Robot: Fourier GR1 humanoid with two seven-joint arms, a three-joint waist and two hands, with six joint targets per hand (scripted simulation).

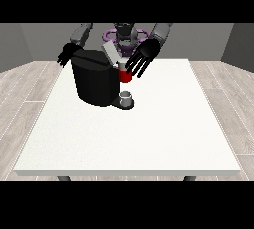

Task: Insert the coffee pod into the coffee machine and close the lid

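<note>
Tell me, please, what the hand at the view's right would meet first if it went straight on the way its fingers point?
Probably the red pod holder of the coffee machine: the hand has straight fingers that point down at it. Depth is unclear.

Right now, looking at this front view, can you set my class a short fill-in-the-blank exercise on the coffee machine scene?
1. The black coffee machine stands on a large ____ table.
2. The machine's grey lid is tilted up, so it is ____, not closed.
3. The hand at the view's right has its fingers ____ above the machine's red part.
4. A small grey cup sits on the machine's base, ____ the red part.

Missing words: white; open; spread; below
</note>
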